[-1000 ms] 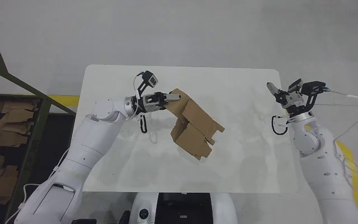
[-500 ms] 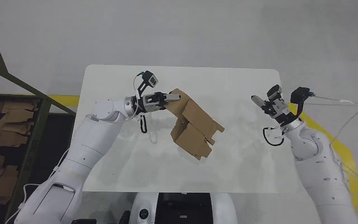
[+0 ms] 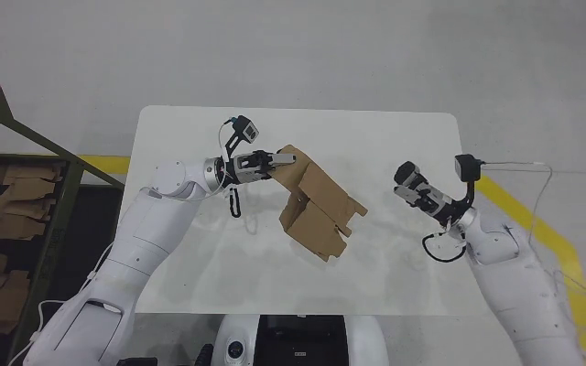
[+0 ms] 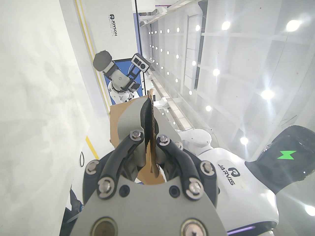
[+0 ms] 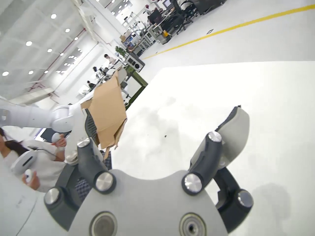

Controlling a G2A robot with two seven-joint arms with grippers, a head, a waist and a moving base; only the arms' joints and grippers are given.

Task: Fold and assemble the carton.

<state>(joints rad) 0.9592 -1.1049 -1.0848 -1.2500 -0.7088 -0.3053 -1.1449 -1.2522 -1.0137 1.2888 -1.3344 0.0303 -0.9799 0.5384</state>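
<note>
There is one carton (image 3: 320,206), brown and partly folded. It lies near the centre of the top view, running slantwise from upper left to lower right over the one white table (image 3: 385,265). Its open end with loose flaps faces the lower right of that frame. Whether its lower edge rests on the table cannot be told.

There are two grippers. The left gripper (image 3: 284,158) is just left of centre in the top view, at the carton's upper left corner. Its two fingers are closed on a flap there. The left wrist view shows this close up: the gripper (image 4: 148,114) pinches the thin cardboard edge between both pads, and the carton (image 4: 114,126) spreads out beyond it over the table (image 4: 37,74).

The right gripper (image 3: 407,178) is at centre right of the top view, over bare table and well apart from the carton. In the right wrist view its two fingers (image 5: 162,114) are spread wide with nothing between them. The carton (image 5: 108,109) stands farther off across the table (image 5: 221,87).

One rack of flat cardboard (image 3: 23,197) is at the left edge of the top view.
</note>
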